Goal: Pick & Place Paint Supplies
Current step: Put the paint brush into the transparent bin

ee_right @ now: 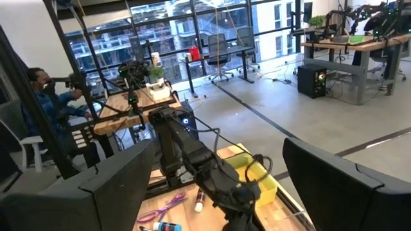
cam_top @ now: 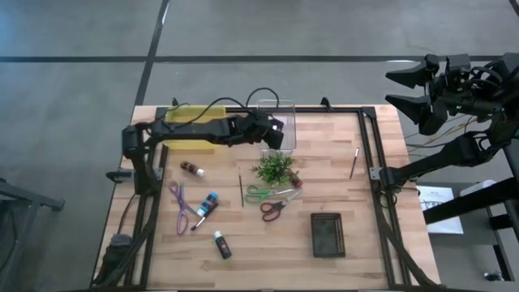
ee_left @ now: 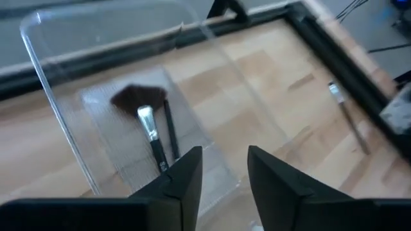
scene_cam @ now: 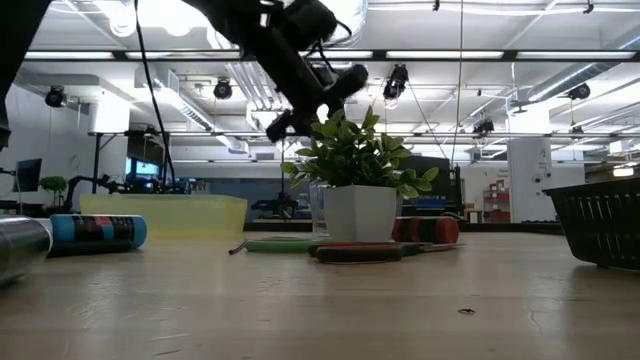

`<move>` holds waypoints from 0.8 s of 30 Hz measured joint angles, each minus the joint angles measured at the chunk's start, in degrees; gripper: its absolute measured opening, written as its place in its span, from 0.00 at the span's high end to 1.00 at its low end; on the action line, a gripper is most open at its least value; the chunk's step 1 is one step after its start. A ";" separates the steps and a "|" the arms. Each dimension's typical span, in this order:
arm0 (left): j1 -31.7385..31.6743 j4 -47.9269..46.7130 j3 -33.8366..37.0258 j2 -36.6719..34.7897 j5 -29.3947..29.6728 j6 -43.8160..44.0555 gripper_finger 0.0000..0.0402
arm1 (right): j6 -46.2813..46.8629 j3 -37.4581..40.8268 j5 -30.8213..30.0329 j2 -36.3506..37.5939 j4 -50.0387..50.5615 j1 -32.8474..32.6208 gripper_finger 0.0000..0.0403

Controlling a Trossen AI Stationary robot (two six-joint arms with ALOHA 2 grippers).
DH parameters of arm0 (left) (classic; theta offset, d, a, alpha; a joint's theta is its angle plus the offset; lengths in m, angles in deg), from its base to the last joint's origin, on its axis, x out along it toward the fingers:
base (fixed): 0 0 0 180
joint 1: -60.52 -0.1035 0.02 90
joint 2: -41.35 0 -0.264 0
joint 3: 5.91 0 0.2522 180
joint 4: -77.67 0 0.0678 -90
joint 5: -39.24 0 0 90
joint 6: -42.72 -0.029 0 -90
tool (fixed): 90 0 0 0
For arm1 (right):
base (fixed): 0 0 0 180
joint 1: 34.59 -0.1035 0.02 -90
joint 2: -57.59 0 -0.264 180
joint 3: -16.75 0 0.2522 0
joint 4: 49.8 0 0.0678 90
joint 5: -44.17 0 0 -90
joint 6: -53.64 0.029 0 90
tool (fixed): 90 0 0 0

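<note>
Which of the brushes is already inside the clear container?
The fan brush, with its dark fanned bristles, lies in the clear container beside a thin dark stick, under the left gripper. The other brushes lie loose on the table.

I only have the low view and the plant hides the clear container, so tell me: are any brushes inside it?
Observer: Yes, a fan brush and a thin dark brush lie flat in the clear container.
Operator: Anything between the fingers above it?
Observer: No, the left gripper is open and empty.
Operator: Any brushes out on the table?
Observer: At least one: a loose brush lies by the table's right rail.
</note>
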 joint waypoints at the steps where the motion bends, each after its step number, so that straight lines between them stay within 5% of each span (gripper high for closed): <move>1: 0.00 -0.54 0.00 -1.21 0.00 -0.47 0.67 | 0.04 0.00 0.00 0.00 0.00 0.00 0.14; 11: 0.02 -17.66 -0.03 -18.40 -0.79 -7.51 0.66 | -0.31 -0.01 0.03 -0.02 -0.02 0.00 0.14; 19: 1.47 -42.60 0.31 -21.92 -11.20 14.44 0.66 | -0.55 -0.02 0.26 0.00 -0.04 -0.02 0.14; 24: 4.98 -39.74 3.60 -20.50 -12.24 31.18 0.66 | -0.57 -0.02 0.26 -0.02 -0.07 -0.01 0.14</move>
